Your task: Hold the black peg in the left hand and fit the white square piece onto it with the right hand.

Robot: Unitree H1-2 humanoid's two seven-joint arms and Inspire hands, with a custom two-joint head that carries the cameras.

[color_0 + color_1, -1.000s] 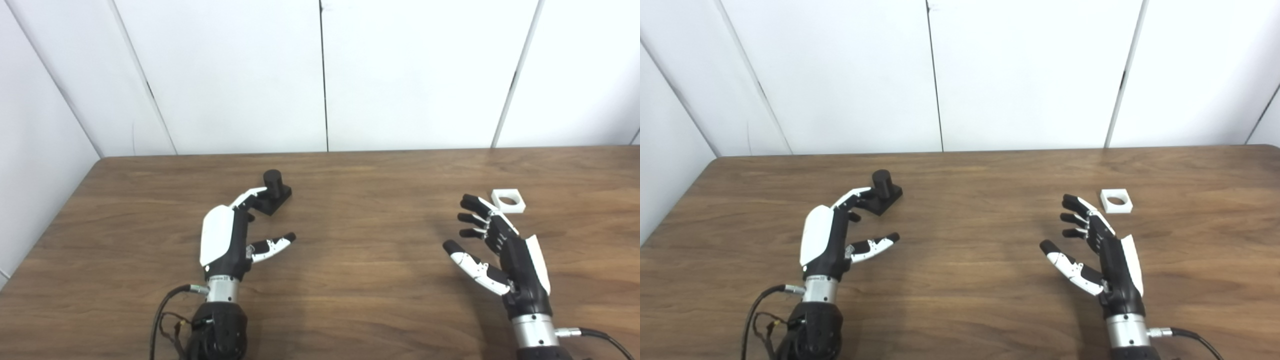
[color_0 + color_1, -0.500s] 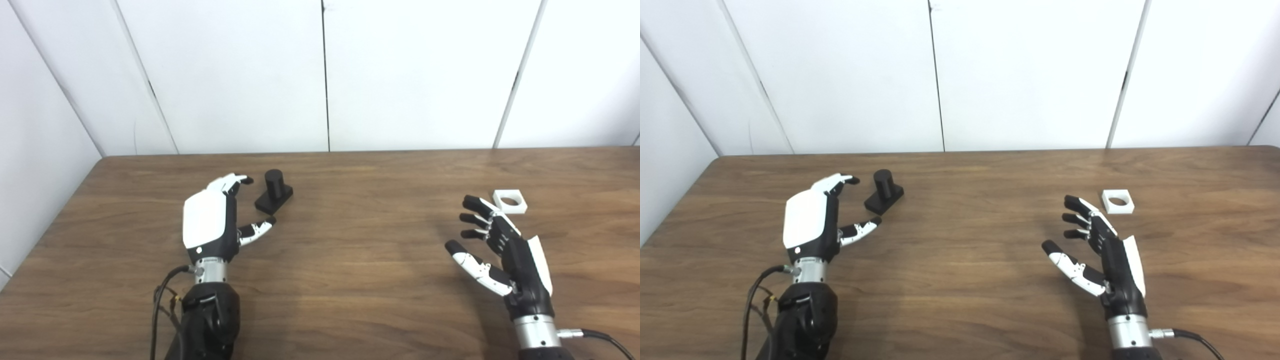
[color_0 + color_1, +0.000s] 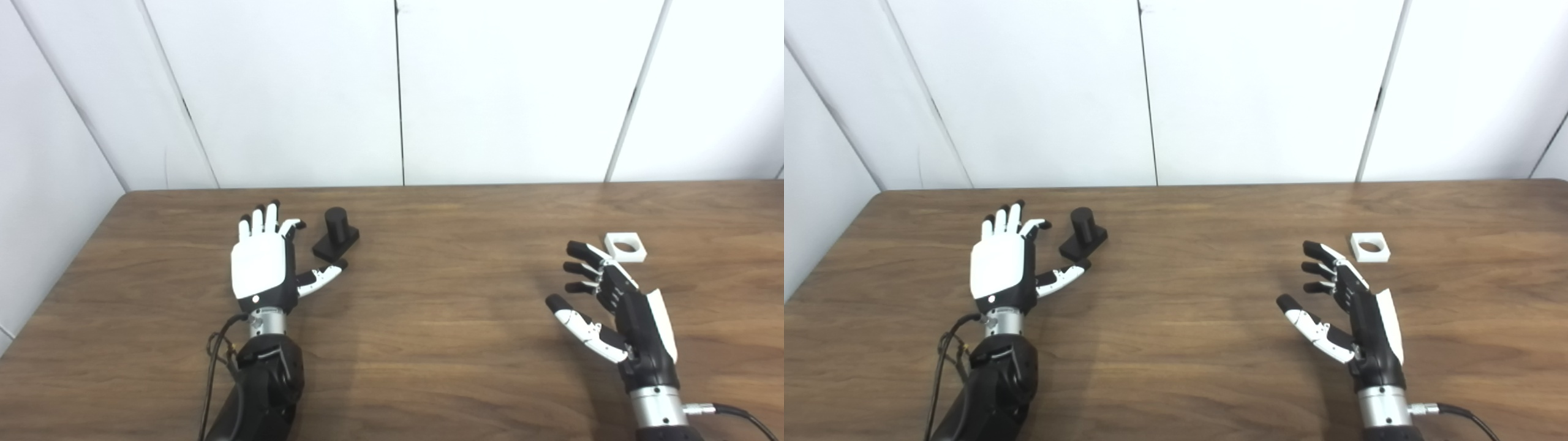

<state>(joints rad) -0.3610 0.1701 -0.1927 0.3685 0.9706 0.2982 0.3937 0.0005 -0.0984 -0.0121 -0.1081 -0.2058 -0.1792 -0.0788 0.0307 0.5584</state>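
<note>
Nearest, low at the right: right hand (image 3: 618, 306), palm turned inward, fingers spread and slightly curled, thumb stretched toward the middle of the table (image 3: 441, 318), holding nothing. Just beyond its fingertips and a little to the outer side, apart from them: white square piece (image 3: 624, 247), lying flat, round hole facing up. Probably light and rigid, likely smooth plastic, so apt to skate on the wood if nudged from one side only. Best taken by two opposite outer edges, thumb against fingers, leaving the hole clear for the fit.

Farther in, on the left: left hand (image 3: 264, 263), back facing up, three fingers straight, index finger bent toward the peg, thumb (image 3: 321, 277) angled out toward the right, empty. Just to the thumb side of its fingertips: black peg (image 3: 335, 229), an upright short cylinder on a flat oblong base, standing on the table. Thumb tip close to the near corner of the base; contact not certain. Looks stiff and stable, perhaps a bit heavier than the white piece. Sensible hold by the base, across its sides, so the cylinder stays bare and vertical.

Neither part lifted yet; grasping both comes first.

Farthest: white panelled wall (image 3: 392, 92) behind the table edge.
</note>
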